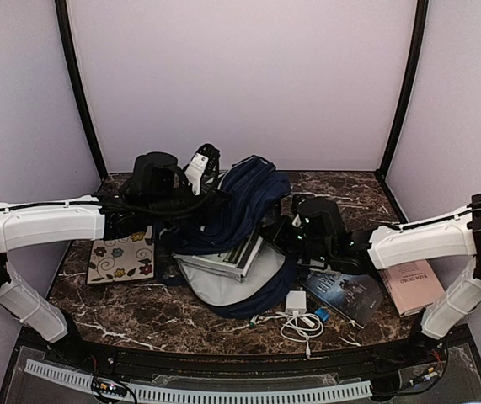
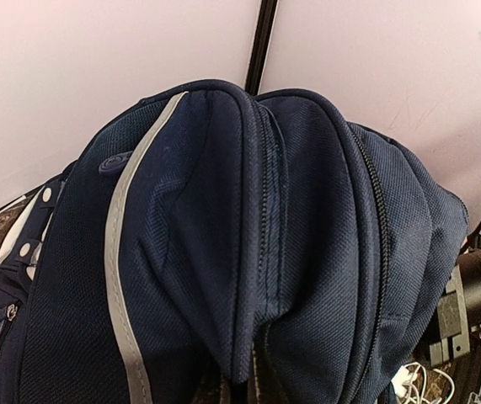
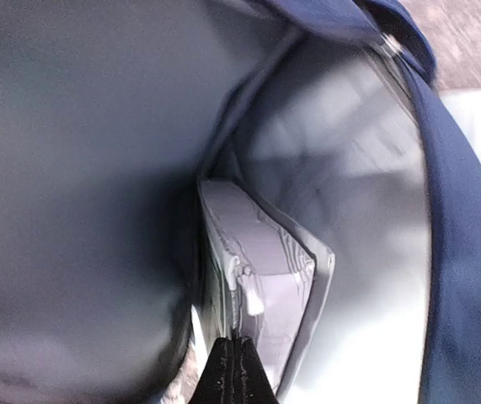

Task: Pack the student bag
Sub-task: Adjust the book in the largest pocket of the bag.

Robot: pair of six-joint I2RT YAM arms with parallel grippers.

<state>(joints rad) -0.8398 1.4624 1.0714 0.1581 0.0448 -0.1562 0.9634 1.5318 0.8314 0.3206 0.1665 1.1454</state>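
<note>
Right gripper (image 3: 236, 370) first: black fingertips pressed together, nothing between them, nosed into the mouth of the student bag (image 1: 253, 198), which lies mid-way across the marble table (image 1: 139, 311). Closed for now, it looks set to open and grab.

Nearest the arm bases lie a white charger (image 1: 296, 301) with its looped cable, a dark book (image 1: 350, 293) and a pink book (image 1: 413, 286), all unpacked, with a flowered card (image 1: 122, 257) off to the left.

Inside the bag, just ahead of the closed tips, sits a grey book (image 3: 261, 269), flat, hard-edged and glossy, tucked along the wall. Smooth grey lining (image 3: 72, 168) sags around it.

Further back, the left gripper (image 1: 213, 172) is clamped on the bag's top, bunching coarse navy weave and a pale stripe (image 2: 122, 278) upward. My read is that it holds the opening wide for loading.
</note>
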